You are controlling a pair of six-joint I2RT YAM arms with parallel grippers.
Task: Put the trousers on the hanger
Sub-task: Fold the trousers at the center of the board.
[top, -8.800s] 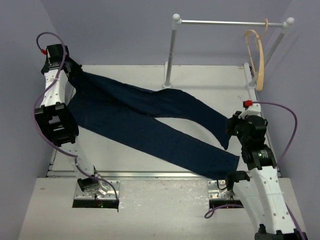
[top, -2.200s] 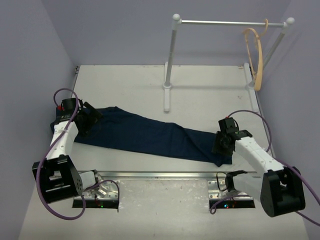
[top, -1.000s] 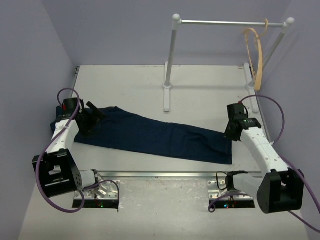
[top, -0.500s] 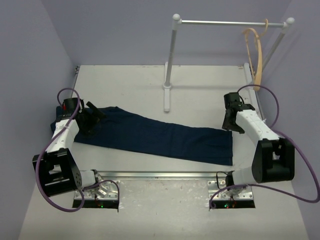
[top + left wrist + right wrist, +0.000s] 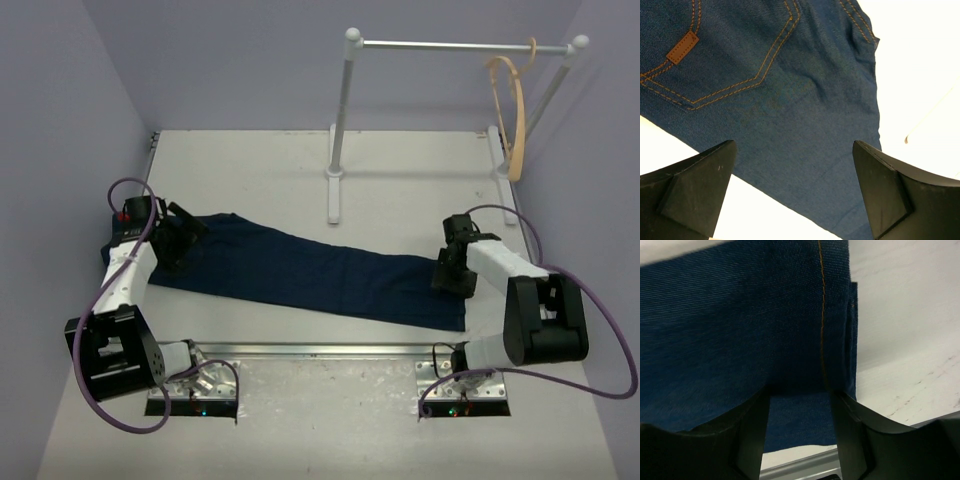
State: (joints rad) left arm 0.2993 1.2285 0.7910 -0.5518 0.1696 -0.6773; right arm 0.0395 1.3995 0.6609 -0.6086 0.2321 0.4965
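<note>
Left arm bent low at the table's left. Left gripper (image 5: 178, 235) hangs over the waistband end of the dark navy denim trousers (image 5: 300, 270), jaws spread wide, nothing between them. Right arm folded low at the right, right gripper (image 5: 450, 273) at the hem, jaws parted, gripping nothing. Trousers lie flat across the near white table (image 5: 250, 165). Light tan wooden hanger (image 5: 517, 120) hangs on the far-right white metal rail (image 5: 450, 45). Right fingertip contact with the cloth unclear. Waistband edge partly hidden under the left arm.

Robot laboratory test cell. Indicators: plain lavender walls (image 5: 60, 120) enclose a white table (image 5: 250, 170) on three sides. Left arm (image 5: 125, 285) and right arm (image 5: 500, 265) are bolted to metal plates (image 5: 190, 385) at the near edge. Purple cables (image 5: 590, 310) run exposed. A white rail (image 5: 440, 45) stands at the rear.
</note>
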